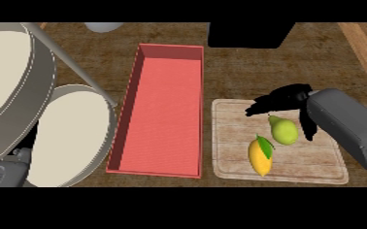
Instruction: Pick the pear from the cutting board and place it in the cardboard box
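Right hand (283,99): seen over the far right part of the cutting board (237,126), black fingers (259,107) stretched leftward above the pear (284,131), thumb (309,128) hanging down along the pear's right side. Spread wide, nothing held. Contact between fingers and pear's stem end: could not be judged, since the two overlapped in view. Grey right forearm (344,123) entered from the right edge, slanting up and left to the hand.

Pear: green, lying on the cutting board, stem end toward the far side, between fingers and thumb. Not lifted.

Just beside the pear, nearer and slightly left: a yellow mango-like fruit (260,159) with a green leaf (265,145), also on the board; leaf tip close to the pear's lower left, touching or not could not be told.

Cutting board: pale wood, rounded corners, flat on the brown worktop (323,58).

Left of the board, just beside it: long red open box (161,111), running from near to far, nothing visible inside.

Further left: two large round pale shapes with grey rims (68,136), one overlapping the other, partly cut off by the left edge.

Far side of worktop: black block (249,35) at top centre-right; small grey rounded item (105,27) at top left, only partly in view.

Left hand (13,167): only a grey-black fragment at lower left edge; finger state could not be told.
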`<state>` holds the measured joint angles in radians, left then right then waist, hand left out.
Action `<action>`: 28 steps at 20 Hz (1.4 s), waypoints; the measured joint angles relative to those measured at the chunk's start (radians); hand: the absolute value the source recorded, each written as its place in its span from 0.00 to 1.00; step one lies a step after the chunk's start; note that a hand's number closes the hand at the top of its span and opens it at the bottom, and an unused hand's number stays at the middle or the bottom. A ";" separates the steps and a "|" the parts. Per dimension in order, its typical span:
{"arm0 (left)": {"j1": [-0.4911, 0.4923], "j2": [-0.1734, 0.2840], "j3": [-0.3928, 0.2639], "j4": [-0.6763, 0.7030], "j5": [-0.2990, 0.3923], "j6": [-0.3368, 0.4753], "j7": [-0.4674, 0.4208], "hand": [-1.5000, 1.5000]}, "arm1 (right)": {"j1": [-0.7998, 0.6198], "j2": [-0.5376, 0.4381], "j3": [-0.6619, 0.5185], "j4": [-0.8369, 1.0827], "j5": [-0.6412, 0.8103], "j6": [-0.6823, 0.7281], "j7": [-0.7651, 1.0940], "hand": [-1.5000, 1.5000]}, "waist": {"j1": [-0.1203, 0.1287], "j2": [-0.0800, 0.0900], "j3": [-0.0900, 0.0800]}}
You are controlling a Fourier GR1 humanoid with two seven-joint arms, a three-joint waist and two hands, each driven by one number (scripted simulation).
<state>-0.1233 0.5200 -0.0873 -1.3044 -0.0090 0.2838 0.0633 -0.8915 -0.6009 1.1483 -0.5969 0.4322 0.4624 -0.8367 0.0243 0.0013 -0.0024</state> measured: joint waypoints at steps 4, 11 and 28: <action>0.007 0.006 0.014 -0.012 0.000 -0.009 0.008 0.50 | 0.001 0.017 0.002 0.025 -0.001 -0.018 -0.001 1.00 | 0.000 -0.004 -0.002; 0.008 0.006 0.039 -0.002 -0.009 -0.029 0.001 0.50 | 0.011 0.078 -0.080 0.109 -0.004 -0.140 -0.028 1.00 | -0.005 -0.010 -0.006; 0.000 -0.030 0.053 0.002 -0.052 -0.036 -0.009 0.50 | -0.150 0.136 -0.409 0.267 -0.065 -0.578 0.029 1.00 | 0.002 0.007 0.004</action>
<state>-0.1231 0.4897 -0.0347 -1.3025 -0.0607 0.2473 0.0543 -1.0419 -0.4651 0.7392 -0.3297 0.3676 -0.1156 -0.8075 0.0259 0.0078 0.0012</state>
